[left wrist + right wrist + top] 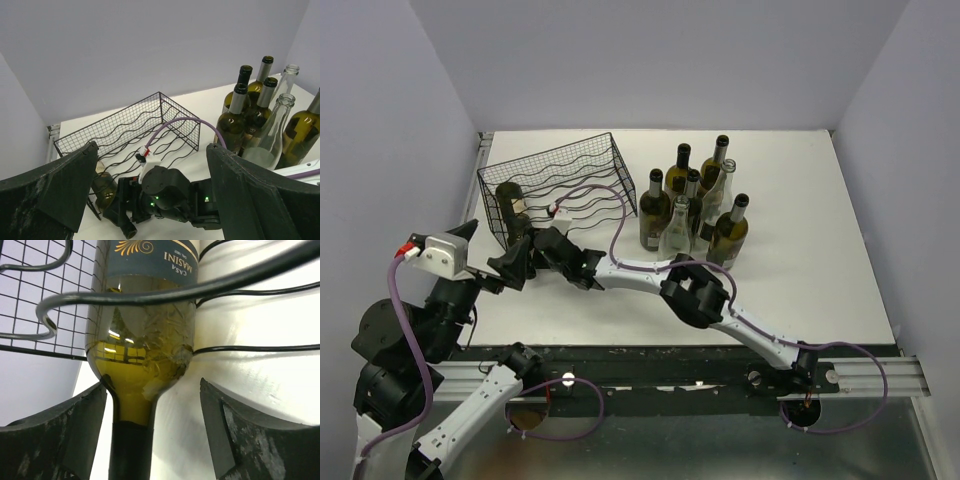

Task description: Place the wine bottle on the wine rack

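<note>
While the wine bottle (145, 340) lies on its side in the wine rack (125, 296), its neck is framed by the right gripper (152, 390). The jaws are parted on either side of the neck, with a clear gap on one side, so nothing is clamped. Directly ahead of this gripper, the bottle's shoulder and label are seen under a wavy wire, with the base pointing away from the fingers. From above, the bottle is shown in the end cradle of the black wire rack, the end closest to the left gripper (151, 150). That gripper is held much higher than the right one, with its fingers (50, 190) spread wide and nothing between them but open air. Beyond its right finger, a cluster of upright bottles (695, 210), some green and some clear, is seen on the white table (800, 250), past the far end of the rack and well apart from both grippers
</note>
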`<state>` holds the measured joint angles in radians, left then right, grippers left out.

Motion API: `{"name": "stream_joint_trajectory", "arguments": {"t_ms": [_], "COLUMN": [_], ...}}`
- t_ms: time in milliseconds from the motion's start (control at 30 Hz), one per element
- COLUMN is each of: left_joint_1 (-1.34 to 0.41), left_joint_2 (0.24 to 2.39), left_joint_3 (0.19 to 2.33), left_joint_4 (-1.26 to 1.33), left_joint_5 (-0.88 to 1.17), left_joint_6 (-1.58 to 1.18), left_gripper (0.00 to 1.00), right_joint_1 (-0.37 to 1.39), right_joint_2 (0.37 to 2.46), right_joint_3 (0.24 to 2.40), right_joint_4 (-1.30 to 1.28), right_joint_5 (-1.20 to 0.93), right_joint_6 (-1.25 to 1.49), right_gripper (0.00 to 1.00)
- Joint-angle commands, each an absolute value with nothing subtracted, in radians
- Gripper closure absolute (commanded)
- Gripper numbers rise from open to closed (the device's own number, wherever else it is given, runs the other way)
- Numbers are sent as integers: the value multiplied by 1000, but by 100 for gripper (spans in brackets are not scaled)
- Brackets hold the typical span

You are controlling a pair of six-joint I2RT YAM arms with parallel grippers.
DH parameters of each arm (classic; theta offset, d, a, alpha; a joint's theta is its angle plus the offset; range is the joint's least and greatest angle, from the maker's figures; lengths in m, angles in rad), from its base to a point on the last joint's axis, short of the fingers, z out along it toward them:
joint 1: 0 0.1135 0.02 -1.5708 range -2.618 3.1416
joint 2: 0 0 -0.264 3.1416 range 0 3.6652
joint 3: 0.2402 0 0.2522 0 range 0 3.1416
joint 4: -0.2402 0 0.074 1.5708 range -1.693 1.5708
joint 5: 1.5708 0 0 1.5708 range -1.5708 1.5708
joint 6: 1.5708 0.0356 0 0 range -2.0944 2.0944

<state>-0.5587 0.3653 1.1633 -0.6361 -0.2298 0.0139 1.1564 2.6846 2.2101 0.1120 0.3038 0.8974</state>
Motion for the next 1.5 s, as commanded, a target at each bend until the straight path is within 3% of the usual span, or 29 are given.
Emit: {"name": "stream_joint_trajectory", "arguments": {"t_ms": [0, 200, 467, 700, 1033, 1300, 1467], "left_joint_1": [-563, -563, -563, -563, -563, -563, -561], "left_joint_2": [344, 367, 406, 410, 488, 567, 652], "left_joint_3": [1190, 1259, 1307, 1315, 1442, 1411, 1457], "left_joint_4": [-658, -721, -769, -683, -615, -557, -592], "left_joint_5": [-259, -287, -295, -221, -316, -206, -178], "left_joint_6": [46, -38, -89, -92, -34, -17, 84], "left_gripper": [1, 1, 1, 1, 1, 1, 1], "right_joint_1": [1151, 1152, 1163, 1163, 1097, 1091, 1088], "right_joint_2": [2593, 2562, 2445, 2172, 1935, 1747, 1700], "right_joint_3": [2145, 2163, 2086, 1916, 2126, 2158, 2193], "right_joint_4": [141, 95, 43, 2, -541, -853, -1092], "right_joint_5": [364, 361, 414, 472, 554, 811, 958], "right_joint_6": [853, 810, 710, 546, 420, 279, 365], "right_gripper": [15, 0, 0, 0, 3, 1, 1]}}
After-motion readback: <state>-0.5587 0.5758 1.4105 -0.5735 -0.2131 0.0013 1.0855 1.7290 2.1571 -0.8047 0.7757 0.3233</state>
